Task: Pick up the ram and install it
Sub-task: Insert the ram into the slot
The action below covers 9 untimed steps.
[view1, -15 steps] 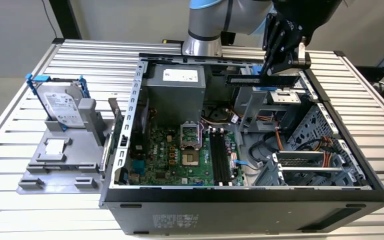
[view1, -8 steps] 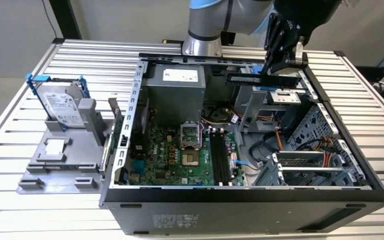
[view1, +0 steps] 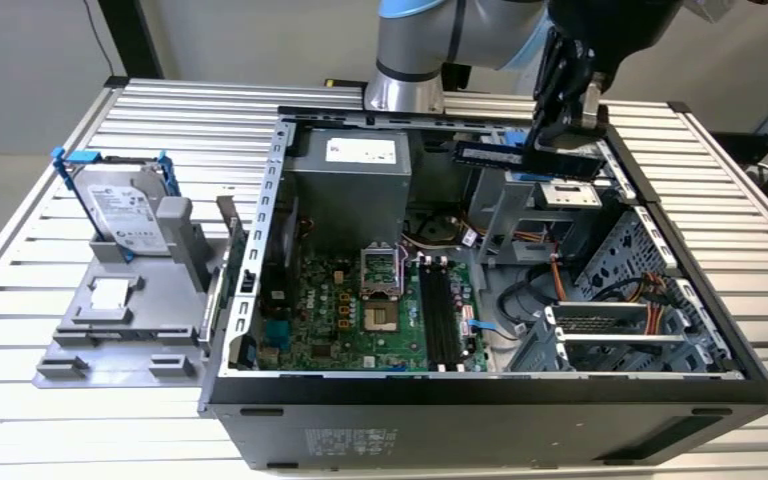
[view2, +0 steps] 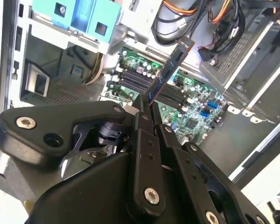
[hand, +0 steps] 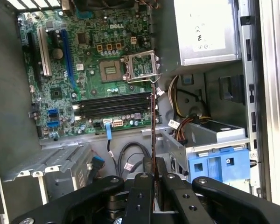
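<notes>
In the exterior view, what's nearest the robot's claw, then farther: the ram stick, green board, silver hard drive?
From the gripper:
1. The ram, clamped in it.
2. The green motherboard, lower, inside the case.
3. The hard drive, outside the case, at the exterior view's left.

computer case (view1: 491, 415), grey fixture (view1: 97, 335) on slatted table (view1: 184, 110)

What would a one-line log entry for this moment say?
fingers: shut on ram | ram: above open computer case | motherboard slots: ram not seated
</notes>
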{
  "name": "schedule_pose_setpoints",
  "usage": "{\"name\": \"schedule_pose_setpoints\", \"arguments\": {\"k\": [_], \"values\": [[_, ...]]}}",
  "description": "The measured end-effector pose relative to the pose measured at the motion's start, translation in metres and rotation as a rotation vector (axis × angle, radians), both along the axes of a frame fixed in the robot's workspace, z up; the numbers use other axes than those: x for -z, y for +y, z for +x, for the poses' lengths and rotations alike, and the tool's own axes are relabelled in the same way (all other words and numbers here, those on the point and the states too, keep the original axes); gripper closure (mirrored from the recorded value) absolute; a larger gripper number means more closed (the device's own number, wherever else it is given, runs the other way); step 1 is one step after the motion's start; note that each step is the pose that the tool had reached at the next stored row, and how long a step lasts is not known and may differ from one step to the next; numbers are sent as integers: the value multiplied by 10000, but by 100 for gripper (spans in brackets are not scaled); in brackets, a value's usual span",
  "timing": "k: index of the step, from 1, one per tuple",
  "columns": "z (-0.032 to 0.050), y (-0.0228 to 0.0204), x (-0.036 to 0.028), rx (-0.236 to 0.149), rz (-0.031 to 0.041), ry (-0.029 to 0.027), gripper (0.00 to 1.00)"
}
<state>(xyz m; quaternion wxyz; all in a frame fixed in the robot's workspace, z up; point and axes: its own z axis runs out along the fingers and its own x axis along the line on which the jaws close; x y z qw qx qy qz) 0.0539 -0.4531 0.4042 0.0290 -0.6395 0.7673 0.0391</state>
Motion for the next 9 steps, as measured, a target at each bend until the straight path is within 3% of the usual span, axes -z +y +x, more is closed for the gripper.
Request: {"name": "schedule_pose_setpoints", "arguments": {"k": [9], "values": [[-1,0,0,1022,-1,0,100]]}}
